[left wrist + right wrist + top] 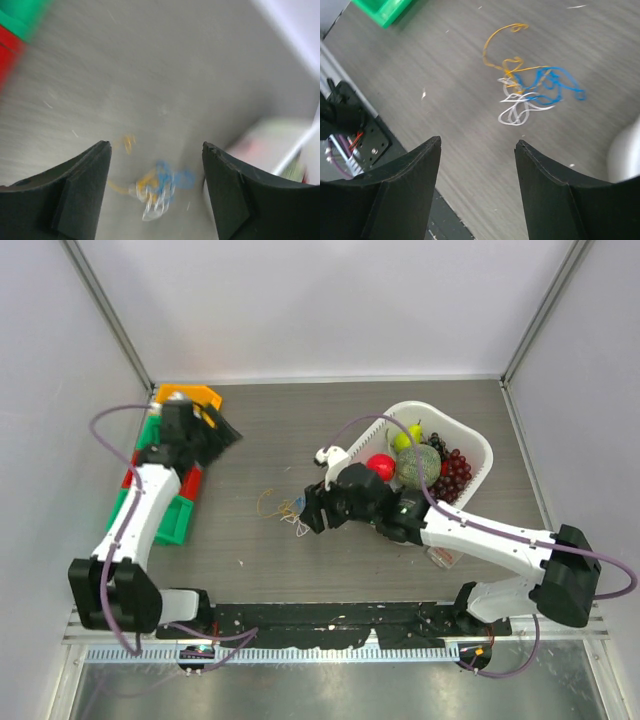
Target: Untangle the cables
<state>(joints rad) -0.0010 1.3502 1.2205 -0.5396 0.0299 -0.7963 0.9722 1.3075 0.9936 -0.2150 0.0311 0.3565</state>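
Where the surface lies closest to you, entries run as follows.

Item 1: right hand. Its fingers are spread with nothing between them, and it hangs just short of the clump.

Item 2: the cables. They form a small, loose tangle lying flat at mid-surface. The white loops are nearest your hand, the blue loops lie beside them, and the orange tail runs clear beyond.

- Handling, by judgement: almost weightless, limp and thread-thin. They are likely to slide out of a slack pinch, and a hard pull may tighten the crossing.
- Hold: take the free orange tail or an outer white loop, not the knotted middle.

Item 3: white basket, holding fruit. It is no part of the job.

Item 4: left hand, by the green bin. It is spread and empty, well apart from the clump.
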